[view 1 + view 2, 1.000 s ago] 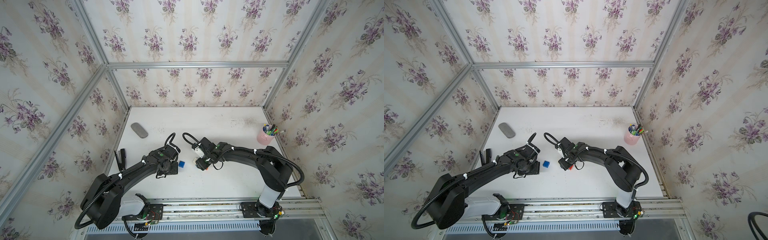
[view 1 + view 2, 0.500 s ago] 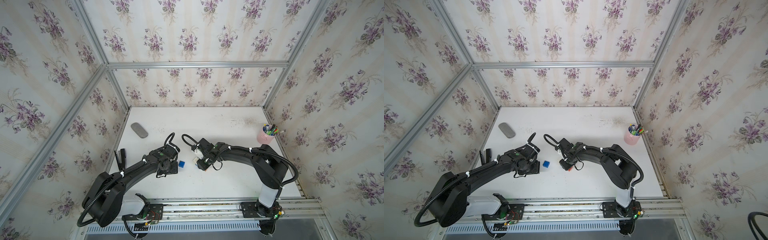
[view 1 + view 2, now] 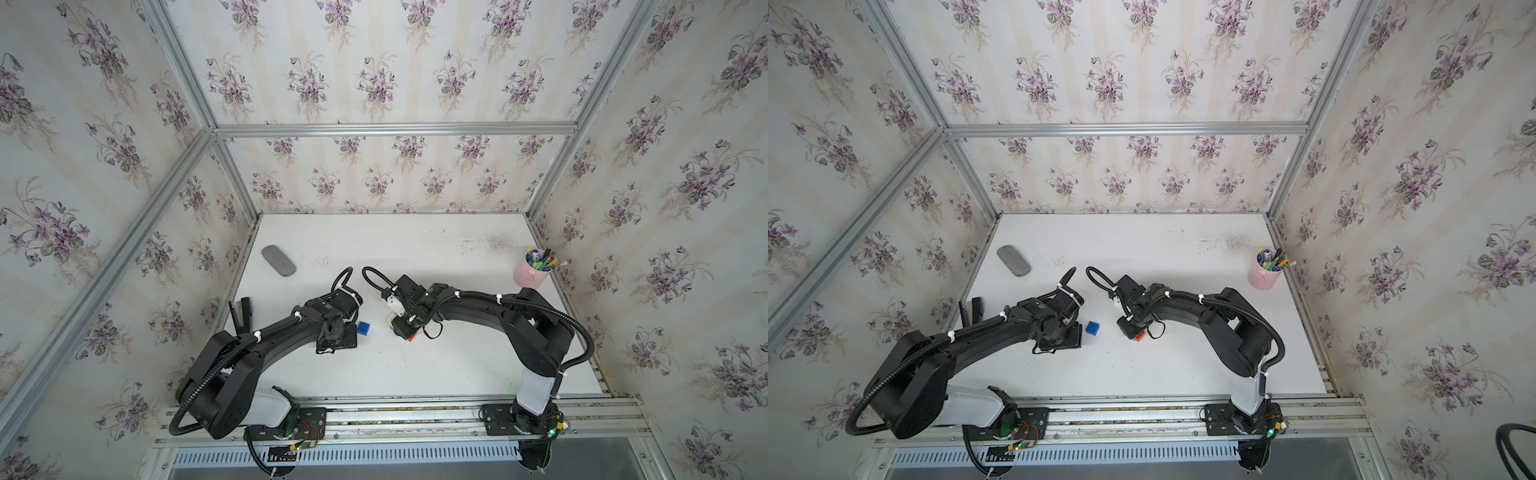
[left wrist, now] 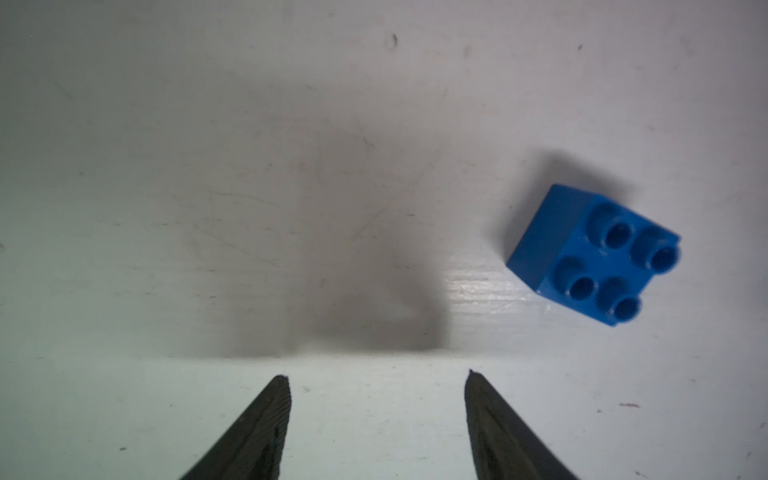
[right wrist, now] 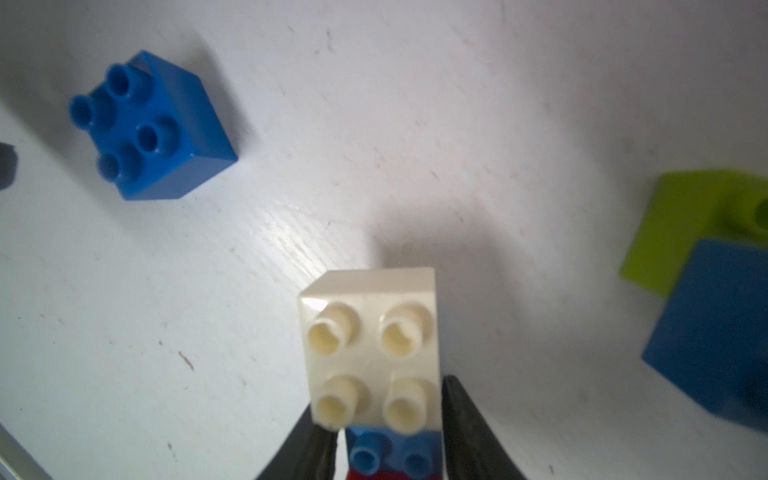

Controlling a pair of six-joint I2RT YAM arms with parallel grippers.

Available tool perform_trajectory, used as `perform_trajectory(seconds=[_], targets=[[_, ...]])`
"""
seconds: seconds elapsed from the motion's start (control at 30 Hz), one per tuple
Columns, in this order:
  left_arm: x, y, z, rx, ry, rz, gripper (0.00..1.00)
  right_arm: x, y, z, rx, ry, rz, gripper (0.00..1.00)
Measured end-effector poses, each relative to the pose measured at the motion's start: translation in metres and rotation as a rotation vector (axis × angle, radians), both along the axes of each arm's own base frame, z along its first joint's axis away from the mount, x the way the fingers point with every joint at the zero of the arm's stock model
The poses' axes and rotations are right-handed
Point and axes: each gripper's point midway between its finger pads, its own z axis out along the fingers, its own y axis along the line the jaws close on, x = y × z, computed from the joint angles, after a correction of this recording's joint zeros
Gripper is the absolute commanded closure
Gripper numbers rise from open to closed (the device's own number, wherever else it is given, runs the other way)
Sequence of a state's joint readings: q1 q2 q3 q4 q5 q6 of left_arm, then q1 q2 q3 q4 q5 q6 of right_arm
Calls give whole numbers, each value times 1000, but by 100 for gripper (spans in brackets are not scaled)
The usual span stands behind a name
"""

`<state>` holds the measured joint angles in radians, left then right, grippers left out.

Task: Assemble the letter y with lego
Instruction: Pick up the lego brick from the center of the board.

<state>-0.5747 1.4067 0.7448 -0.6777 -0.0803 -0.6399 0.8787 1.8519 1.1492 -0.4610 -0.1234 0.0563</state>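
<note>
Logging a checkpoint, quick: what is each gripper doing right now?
Left gripper: open and empty; the dark blue brick lies apart from it.
Right gripper: closed on the white brick.

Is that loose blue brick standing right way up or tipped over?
Upright: the dark blue brick sits flat on the table, four studs facing up.

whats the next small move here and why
Probably slide the left gripper sideways until the loose dark blue studded plastic brick sits between its fingers. They stand open and empty, the brick lies off to one side, and the right gripper is closed on the white studded plastic brick.
</note>
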Motion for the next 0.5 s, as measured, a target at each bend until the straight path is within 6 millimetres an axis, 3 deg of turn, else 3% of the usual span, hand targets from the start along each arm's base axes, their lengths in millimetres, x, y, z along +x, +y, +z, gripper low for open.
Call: perform_trajectory(seconds=[0.2, 0.5], targets=[[1, 0, -6, 10, 14, 0, 32, 0, 3, 0, 2, -2, 5, 70], [12, -2, -12, 48, 19, 3, 33, -1, 1, 12, 31, -22, -1, 72]])
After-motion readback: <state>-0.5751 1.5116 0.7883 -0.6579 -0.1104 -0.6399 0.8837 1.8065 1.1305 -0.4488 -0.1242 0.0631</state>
